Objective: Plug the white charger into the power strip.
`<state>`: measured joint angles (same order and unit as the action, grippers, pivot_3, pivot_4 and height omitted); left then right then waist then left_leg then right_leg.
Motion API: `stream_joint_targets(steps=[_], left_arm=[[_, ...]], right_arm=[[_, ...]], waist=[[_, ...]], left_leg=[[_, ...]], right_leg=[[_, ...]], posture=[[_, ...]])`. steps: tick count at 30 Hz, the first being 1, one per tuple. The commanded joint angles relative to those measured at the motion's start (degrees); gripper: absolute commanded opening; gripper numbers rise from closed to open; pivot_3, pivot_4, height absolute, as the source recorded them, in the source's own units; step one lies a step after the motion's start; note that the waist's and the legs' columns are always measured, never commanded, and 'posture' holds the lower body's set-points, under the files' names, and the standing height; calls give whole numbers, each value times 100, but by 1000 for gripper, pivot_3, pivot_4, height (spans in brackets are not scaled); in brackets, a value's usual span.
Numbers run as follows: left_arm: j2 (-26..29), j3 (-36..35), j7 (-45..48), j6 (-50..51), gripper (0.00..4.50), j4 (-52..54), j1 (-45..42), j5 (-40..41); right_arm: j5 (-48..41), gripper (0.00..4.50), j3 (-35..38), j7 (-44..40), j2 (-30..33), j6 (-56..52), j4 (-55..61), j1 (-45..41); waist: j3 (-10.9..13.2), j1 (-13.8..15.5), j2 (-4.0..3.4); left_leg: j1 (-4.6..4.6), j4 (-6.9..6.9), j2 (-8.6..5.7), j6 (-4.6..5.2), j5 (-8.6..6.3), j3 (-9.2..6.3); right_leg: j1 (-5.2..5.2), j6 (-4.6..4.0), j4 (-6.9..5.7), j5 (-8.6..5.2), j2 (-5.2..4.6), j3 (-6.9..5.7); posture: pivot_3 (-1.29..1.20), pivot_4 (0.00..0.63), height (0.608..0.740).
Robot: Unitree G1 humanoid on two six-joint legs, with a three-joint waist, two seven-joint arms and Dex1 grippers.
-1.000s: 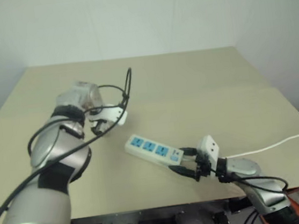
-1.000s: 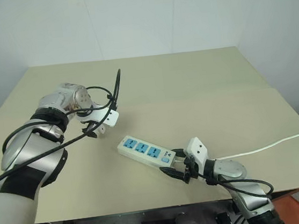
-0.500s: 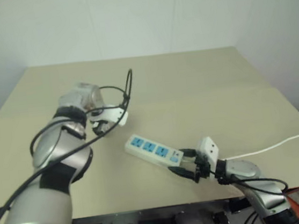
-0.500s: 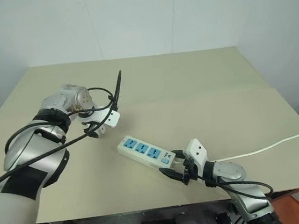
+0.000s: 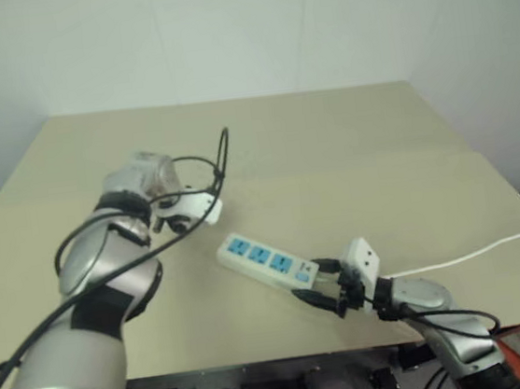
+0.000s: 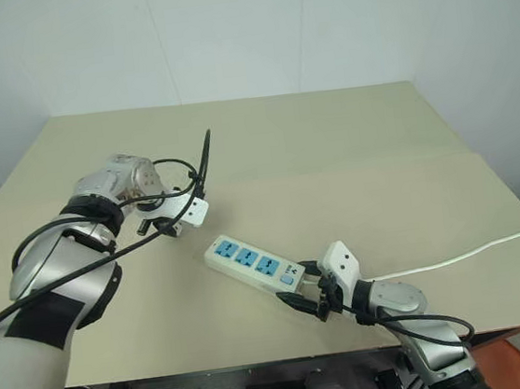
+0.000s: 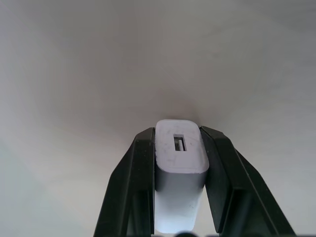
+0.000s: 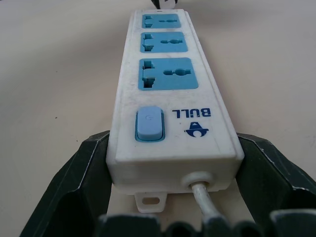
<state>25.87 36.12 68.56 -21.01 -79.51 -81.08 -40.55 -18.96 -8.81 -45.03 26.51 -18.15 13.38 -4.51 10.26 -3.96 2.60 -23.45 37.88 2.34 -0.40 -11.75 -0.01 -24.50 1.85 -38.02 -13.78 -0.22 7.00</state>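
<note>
The left gripper (image 7: 178, 163) was clamped on the white charger (image 7: 180, 175), one black finger pressed flat to each long side, the block's slotted end facing the wrist camera. It hovered over the desk's left half, about midway between the near and far edges. The power strip (image 6: 254, 264) lay flat nearer the near edge, its long axis running diagonally from the middle of the desk toward the near right corner. The right gripper (image 8: 173, 163) stood with its fingers spread around the strip's switch end, one at each side; actual contact could not be made out. The strip lay to the right of the charger and toward the near edge, its nearest blue socket being the far-left one, so the left arm looked best placed to carry the charger across
</note>
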Motion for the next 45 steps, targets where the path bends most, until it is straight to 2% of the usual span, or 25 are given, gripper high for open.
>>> stream_joint_targets(steps=[1, 6, 9, 12, 14, 17, 20, 22, 25, 29, 34, 39, 45], left_arm=[[113, -645, 364, -222, 1027, 212, -483, 635], [440, -1664, 955, -729, 1027, 489, -640, 1696], [545, -2517, 1615, -617, 1027, 686, -527, 2685], [641, -3291, 2268, -436, 1027, 1030, -121, 3662], [634, -3572, 2274, -408, 1027, 1263, 190, 4010], [571, -3968, 2377, 255, 1027, 1906, 786, 4755], [414, -4270, 2394, 1300, 1027, 3096, 1663, 5749], [366, -4263, 2394, 2155, 1027, 3743, 2069, 6138], [213, -4395, 2368, 2885, 1027, 4430, 2565, 6761], [94, -4137, 2394, 2927, 1027, 4892, 3055, 7085], [-127, -3603, 2394, 2853, 1027, 4659, 3288, 7230], [-301, -3130, 2394, 3270, 1027, 3964, 3032, 7071], [-350, -2606, 2394, 3284, 1027, 3635, 2889, 7008]], right_arm=[[11, 3427, -38, -59, 8, 6, 114, -70], [-68, 3427, -30, -383, 41, 179, -2, -173], [36, 3427, -107, -872, 225, 455, -332, -403], [-71, 3427, -104, -1414, 267, 560, -1046, -934], [52, 3427, -161, -1712, 294, 853, -1499, -1212], [189, 3427, -243, -2142, 234, 1223, -2344, -1723], [298, 3427, -293, -2563, 109, 1596, -3221, -2285], [295, 3427, -303, -2878, 19, 1719, -3698, -2606], [314, 3427, -373, -3465, -41, 1871, -4185, -2942], [392, 3427, -353, -3676, -180, 2089, -4501, -3135], [480, 3427, -313, -3623, -368, 2271, -4675, -3148], [541, 3427, -302, -3633, -456, 2307, -4680, -3089], [632, 3427, -282, -3560, -511, 2402, -4748, -3101]], waist=[[0, 0, 0], [1, -19, 1], [1, -20, 0], [1, -27, 0], [0, -37, 0], [0, -22, -1], [0, -18, -2], [0, -14, -2], [0, -14, -2], [0, -25, -3], [-1, -27, -3], [-1, -48, -3], [-1, -95, -3]], left_leg=[[0, 0, 0, 0, 0, -1], [-1, 0, 1, 0, 0, 0], [5, 0, 1, 0, 0, 2], [12, 2, 2, 0, 0, 3], [24, 3, 2, 0, 0, 4], [27, 5, 5, 4, 4, 0], [22, 18, 8, 5, 4, 0], [15, 30, 11, 5, 4, -2], [10, 38, 11, 5, 4, -4], [18, 40, 11, 4, 4, -6], [28, 40, 13, 4, 4, -6], [31, 42, 18, 4, 4, -7], [28, 42, 21, 4, 4, -9]], right_leg=[[0, 0, 0, 0, 0, -1], [-1, 0, 3, 0, 0, 1], [1, 0, 0, 0, 0, 2], [6, 2, -1, 1, 0, 2], [13, 2, -6, 1, 0, 4], [17, 1, -9, 2, 1, -4], [19, -1, -11, 6, 0, -4], [17, -2, -9, 8, 0, -8], [19, -13, -11, 18, 0, -10], [26, -19, -11, 22, 0, -12], [30, -16, -15, 26, 7, -10], [30, -7, -15, 23, 21, -2], [29, -7, -12, 23, 26, 0]], posture=[[0, 150, 740], [0, 150, 740], [0, 150, 740], [0, 150, 740], [0, 150, 740], [0, 150, 740], [0, 150, 740], [0, 150, 740], [0, 150, 740], [0, 150, 740], [0, 150, 740], [0, 150, 740], [0, 150, 740]])
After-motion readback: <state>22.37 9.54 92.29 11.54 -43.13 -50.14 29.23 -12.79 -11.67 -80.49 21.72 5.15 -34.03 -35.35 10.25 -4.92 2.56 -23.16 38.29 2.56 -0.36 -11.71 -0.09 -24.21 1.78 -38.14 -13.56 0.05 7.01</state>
